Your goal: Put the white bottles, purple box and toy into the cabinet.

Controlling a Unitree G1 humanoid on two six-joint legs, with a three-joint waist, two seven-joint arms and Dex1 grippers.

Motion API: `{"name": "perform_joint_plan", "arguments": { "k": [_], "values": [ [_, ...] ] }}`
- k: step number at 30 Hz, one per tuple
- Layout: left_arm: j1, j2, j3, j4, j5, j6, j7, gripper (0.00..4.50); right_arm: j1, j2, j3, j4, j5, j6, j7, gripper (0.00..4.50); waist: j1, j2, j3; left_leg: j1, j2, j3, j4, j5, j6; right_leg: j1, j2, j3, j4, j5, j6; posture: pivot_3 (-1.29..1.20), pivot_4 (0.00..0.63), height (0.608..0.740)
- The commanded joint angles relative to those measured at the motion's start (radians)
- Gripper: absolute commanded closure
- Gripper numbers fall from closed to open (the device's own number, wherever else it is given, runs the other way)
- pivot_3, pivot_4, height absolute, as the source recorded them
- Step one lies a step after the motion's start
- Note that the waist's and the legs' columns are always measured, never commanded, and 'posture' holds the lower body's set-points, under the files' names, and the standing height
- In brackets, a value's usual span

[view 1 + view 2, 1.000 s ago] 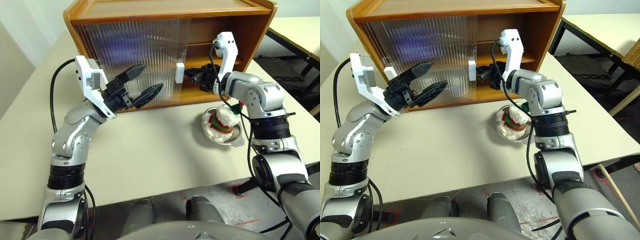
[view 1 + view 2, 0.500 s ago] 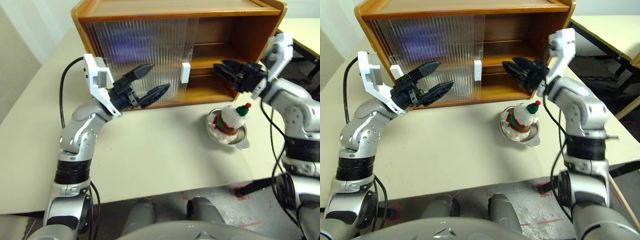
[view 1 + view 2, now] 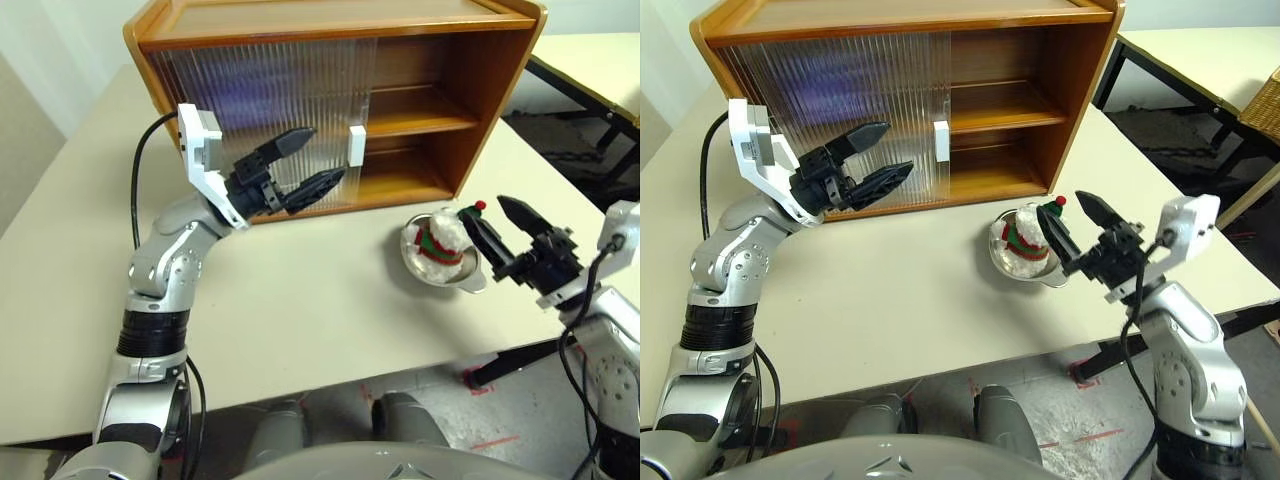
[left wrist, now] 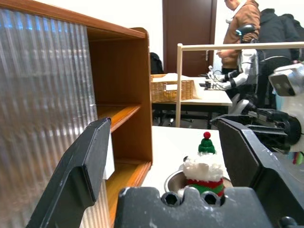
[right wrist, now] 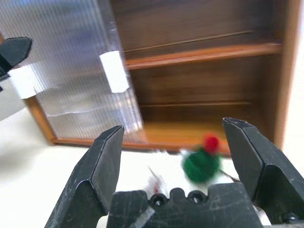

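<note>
The cabinet stands at the back of the table, its ribbed sliding doors pushed left and its right half open. The toy, a white snowman with a green hat, sits in a metal bowl in front of the opening. My right gripper hovers open and empty just right of the toy, pointing toward it. My left gripper is open and empty in front of the doors, near the white handle. The white bottles and the purple box are hidden; only a purple tint shows through the doors.
The cream table has free room in front of the cabinet. Its front edge runs close below the bowl. Another table and a wicker basket stand at the back right. People stand far off.
My right gripper has pulled back out of the cabinet's opening, down and to the right, and has opened beside the toy. The left arm has hardly moved.
</note>
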Motion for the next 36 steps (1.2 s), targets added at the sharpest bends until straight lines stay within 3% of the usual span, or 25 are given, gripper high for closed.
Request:
{"name": "perform_joint_plan", "arguments": {
  "k": [1,7,20,36],
  "values": [
    [-0.003,0.0,-0.006,0.005,0.009,-0.002,-0.008,0.0,0.066,0.024,0.007,0.024,-0.018,-0.11,0.019,0.03,-0.002,0.0,0.0,0.001,0.0,0.0,0.0,0.0,0.0,0.001,0.0,0.0,0.0,-0.001,0.0,-0.07,0.0,0.74],
    [-0.001,0.004,0.0,0.0,0.01,-0.003,-0.002,0.0,0.116,0.034,0.065,0.114,-0.048,-0.17,0.021,0.03,-0.013,0.0,0.0,0.013,0.001,0.0,0.0,-0.003,-0.004,0.013,0.0,0.0,0.0,-0.004,0.001,-0.05,0.0,0.74],
    [0.016,0.012,0.012,-0.026,0.008,0.0,0.019,0.0,0.042,0.037,0.153,0.296,-0.102,-0.218,0.01,0.03,-0.006,0.0,0.0,0.013,0.0,0.0,0.0,-0.002,-0.004,0.013,-0.001,0.0,0.001,-0.004,0.0,-0.01,0.0,0.74],
    [0.02,0.016,0.016,-0.041,0.006,0.0,0.038,0.0,-0.021,0.023,0.187,0.257,-0.094,-0.128,-0.068,0.03,0.013,0.0,0.0,0.013,0.001,-0.001,0.0,-0.003,-0.005,0.013,-0.001,0.0,0.001,-0.004,0.0,0.0,0.0,0.74]
  ]
}}
